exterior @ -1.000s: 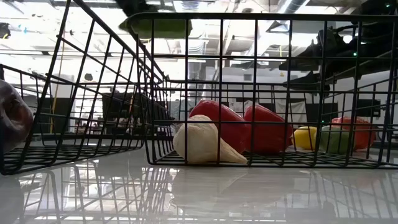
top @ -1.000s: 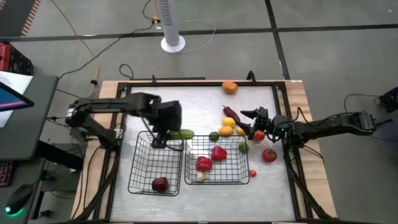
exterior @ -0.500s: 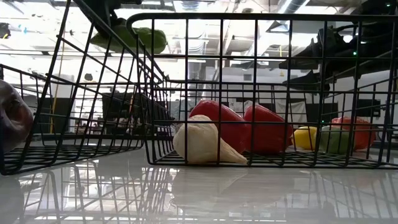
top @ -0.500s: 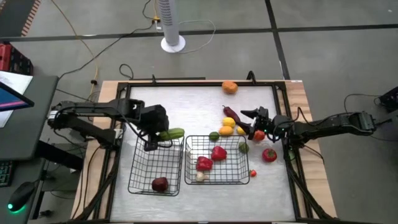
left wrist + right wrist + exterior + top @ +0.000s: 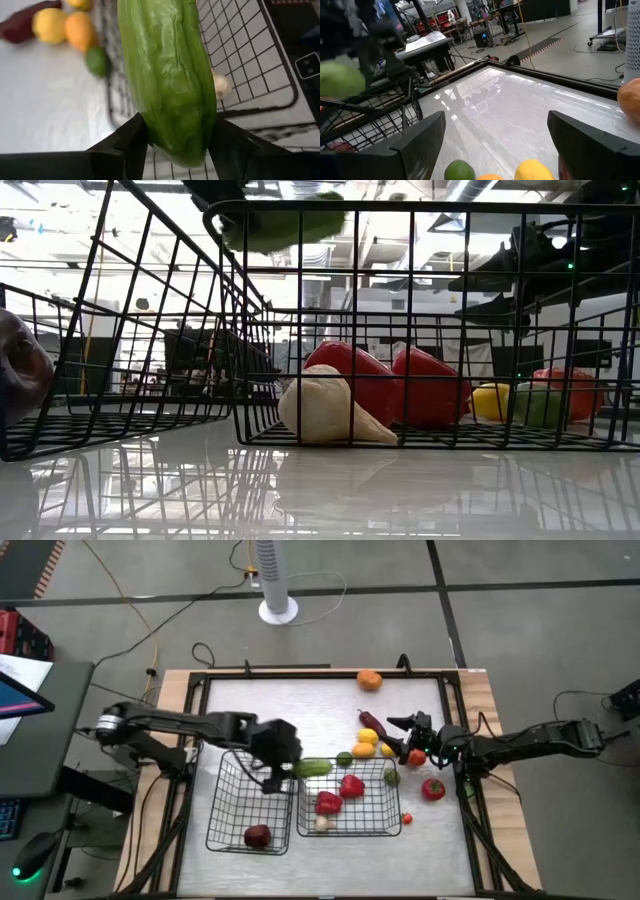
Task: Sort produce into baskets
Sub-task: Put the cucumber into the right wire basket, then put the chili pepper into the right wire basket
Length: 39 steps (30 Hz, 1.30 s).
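Left gripper (image 5: 283, 762) pinched one end of a long green cucumber (image 5: 312, 768), both fingers pressed against its sides, held above the far rim where the two baskets meet. Left basket (image 5: 229, 825) contained one dark red fruit (image 5: 257, 836). Right basket (image 5: 385, 822) contained two red peppers (image 5: 340, 793) and a garlic bulb (image 5: 322, 824). Right gripper (image 5: 408, 736) waited beyond the right basket's far right corner, fingers spread, over loose produce (image 5: 366, 743).

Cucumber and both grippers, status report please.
Left gripper shut on cucumber, held over the gap between the two baskets. Right gripper open, waiting by the loose fruit. Nothing in the way.
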Each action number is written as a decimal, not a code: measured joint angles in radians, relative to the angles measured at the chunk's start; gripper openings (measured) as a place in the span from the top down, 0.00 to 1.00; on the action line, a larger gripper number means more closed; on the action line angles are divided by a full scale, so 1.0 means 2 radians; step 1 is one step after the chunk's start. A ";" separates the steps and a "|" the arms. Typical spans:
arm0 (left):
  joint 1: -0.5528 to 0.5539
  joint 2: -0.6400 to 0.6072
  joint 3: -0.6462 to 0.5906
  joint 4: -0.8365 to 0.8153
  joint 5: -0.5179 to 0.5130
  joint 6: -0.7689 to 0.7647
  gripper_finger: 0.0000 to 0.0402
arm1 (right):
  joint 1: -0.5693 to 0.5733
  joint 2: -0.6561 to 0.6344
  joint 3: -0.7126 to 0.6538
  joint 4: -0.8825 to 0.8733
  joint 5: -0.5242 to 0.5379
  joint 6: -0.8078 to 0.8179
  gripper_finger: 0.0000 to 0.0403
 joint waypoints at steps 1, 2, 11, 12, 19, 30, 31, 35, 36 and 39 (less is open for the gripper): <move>-0.002 0.013 0.003 0.009 0.000 0.003 0.59 | 0.000 0.000 0.000 0.000 0.000 0.000 0.06; -0.004 0.026 0.007 0.014 -0.005 0.005 0.59 | 0.000 0.000 0.000 0.000 0.000 0.000 0.06; -0.004 0.099 0.064 -0.002 -0.017 0.015 0.46 | 0.000 0.000 0.000 -0.002 0.000 0.000 0.06; -0.005 0.100 0.067 -0.003 -0.016 0.018 0.44 | 0.000 0.000 0.000 -0.002 0.000 0.000 0.06; -0.005 0.100 0.090 -0.037 -0.056 0.048 0.35 | 0.000 0.000 0.000 -0.006 0.000 -0.002 0.06; 0.005 0.100 0.091 -0.039 -0.132 0.085 0.35 | -0.027 0.002 0.009 -0.063 0.026 0.029 0.06; 0.008 0.100 0.091 -0.038 -0.144 0.094 0.35 | -0.035 0.004 0.019 -0.087 0.026 0.034 0.07; 0.023 0.100 0.091 -0.029 -0.170 0.125 0.35 | -0.062 0.028 0.063 -0.164 0.019 0.038 0.10; 0.028 0.100 0.091 -0.024 -0.166 0.130 0.35 | -0.067 0.037 0.073 -0.178 0.018 0.037 0.11; 0.047 0.096 0.088 -0.024 -0.130 0.153 0.35 | -0.083 0.060 0.103 -0.206 0.008 0.030 0.12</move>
